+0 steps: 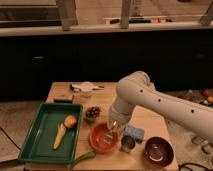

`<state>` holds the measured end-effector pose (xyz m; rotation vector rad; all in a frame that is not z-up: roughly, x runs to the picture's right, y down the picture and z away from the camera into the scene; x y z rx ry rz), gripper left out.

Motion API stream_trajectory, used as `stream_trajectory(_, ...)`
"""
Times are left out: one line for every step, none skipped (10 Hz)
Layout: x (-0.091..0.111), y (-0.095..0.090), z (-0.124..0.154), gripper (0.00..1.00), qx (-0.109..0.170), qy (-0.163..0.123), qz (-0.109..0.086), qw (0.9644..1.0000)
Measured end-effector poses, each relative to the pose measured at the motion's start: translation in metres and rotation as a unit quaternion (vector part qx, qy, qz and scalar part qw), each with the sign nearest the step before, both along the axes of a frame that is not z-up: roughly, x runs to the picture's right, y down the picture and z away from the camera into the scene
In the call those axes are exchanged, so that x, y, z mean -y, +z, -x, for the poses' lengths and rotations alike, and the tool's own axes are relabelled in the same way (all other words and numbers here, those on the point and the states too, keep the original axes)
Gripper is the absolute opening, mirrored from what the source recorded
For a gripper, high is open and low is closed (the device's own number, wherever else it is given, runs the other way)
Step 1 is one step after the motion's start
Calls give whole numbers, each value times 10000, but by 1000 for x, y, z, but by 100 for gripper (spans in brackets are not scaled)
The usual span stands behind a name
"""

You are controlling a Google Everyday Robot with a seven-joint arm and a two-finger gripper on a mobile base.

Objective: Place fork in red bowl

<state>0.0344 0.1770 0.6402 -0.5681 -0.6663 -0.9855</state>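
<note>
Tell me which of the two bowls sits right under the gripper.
The bright orange-red bowl, directly below the gripper. The darker maroon bowl sits off toward the table's right corner.

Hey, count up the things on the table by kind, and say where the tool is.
Bowls: 2, red bowl, maroon bowl
Trays: 1
Metal cups: 1
Forks: 1
Sponges: 1
Fruit and vegetables: 4
Total: at least 10
Tool: over the red bowl's right rim.

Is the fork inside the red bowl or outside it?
Outside: the fork is held above the red bowl, and the end effector hangs just over the bowl's right rim.
</note>
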Motion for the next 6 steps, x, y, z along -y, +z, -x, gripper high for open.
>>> stream_trajectory(-1,1,3,0,16,-12,3,10000)
stream_trajectory(-2,1,7,0,41,-36,6,10000)
stream_trajectory(-3,3,12,0,89,-59,8,9999)
stream_trajectory(-5,5,14,0,117,-77,11,9999)
stream_trajectory(-6,6,17,0,149,-94,5,9998)
stream_trajectory(-7,9,20,0,181,-115,-1,9998)
